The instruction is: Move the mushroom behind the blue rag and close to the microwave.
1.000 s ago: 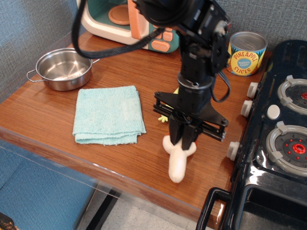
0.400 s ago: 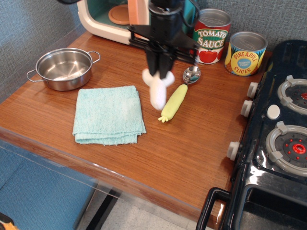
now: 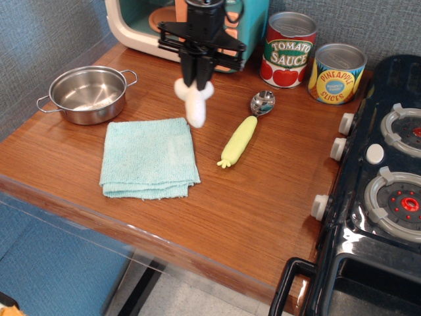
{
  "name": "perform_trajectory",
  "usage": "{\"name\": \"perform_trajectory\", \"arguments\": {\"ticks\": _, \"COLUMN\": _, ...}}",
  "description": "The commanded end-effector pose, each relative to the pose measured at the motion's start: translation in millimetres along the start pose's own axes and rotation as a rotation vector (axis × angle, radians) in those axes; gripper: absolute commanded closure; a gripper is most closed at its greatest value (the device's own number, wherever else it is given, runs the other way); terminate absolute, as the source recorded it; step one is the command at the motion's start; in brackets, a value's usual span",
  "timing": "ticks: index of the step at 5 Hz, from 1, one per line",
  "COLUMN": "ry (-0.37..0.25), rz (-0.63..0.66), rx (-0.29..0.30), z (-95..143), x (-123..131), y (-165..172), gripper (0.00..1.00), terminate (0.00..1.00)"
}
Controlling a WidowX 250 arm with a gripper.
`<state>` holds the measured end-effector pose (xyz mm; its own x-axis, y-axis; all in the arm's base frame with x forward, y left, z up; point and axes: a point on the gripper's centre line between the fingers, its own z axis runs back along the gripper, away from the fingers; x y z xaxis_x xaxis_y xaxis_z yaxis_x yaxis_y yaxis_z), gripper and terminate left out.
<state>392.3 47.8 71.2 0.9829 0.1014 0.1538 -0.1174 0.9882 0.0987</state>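
My gripper is shut on the mushroom, a white plush with its stem hanging down. It hangs above the table just past the far right corner of the blue rag, which lies flat on the wood. The microwave, cream with a teal front and peach-orange handle, stands at the back edge right behind the gripper. The gripper body hides part of the microwave's front.
A steel pot sits left of the rag's far edge. A spoon with a yellow-green handle lies right of the rag. A tomato sauce can and a pineapple can stand at the back. A black stove fills the right side.
The gripper has carried the mushroom from the table's front right area up and back to the left, now near the rag's far corner and the microwave.
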Motion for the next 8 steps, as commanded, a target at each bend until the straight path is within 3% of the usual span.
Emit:
{"name": "perform_trajectory", "arguments": {"ticks": 1, "ry": -0.035, "rz": 0.084, "rx": 0.016, "z": 2.1, "x": 12.1, "y": 38.2, "gripper": 1.0, "terminate": 0.0}}
{"name": "perform_trajectory", "arguments": {"ticks": 4, "ry": -0.056, "rz": 0.115, "rx": 0.037, "z": -1.4, "x": 33.3, "y": 52.5, "gripper": 1.0, "terminate": 0.0}}
{"name": "perform_trajectory", "arguments": {"ticks": 5, "ry": -0.039, "rz": 0.125, "rx": 0.031, "z": -7.7, "x": 33.1, "y": 54.2, "gripper": 0.0, "terminate": 0.0}}
{"name": "perform_trajectory", "arguments": {"ticks": 6, "ry": -0.042, "rz": 0.115, "rx": 0.02, "z": -6.4, "x": 36.2, "y": 53.5, "gripper": 0.0, "terminate": 0.0}}
{"name": "perform_trajectory", "arguments": {"ticks": 8, "ry": -0.079, "rz": 0.071, "rx": -0.013, "z": 25.6, "x": 33.9, "y": 45.2, "gripper": 0.0, "terminate": 0.0}}
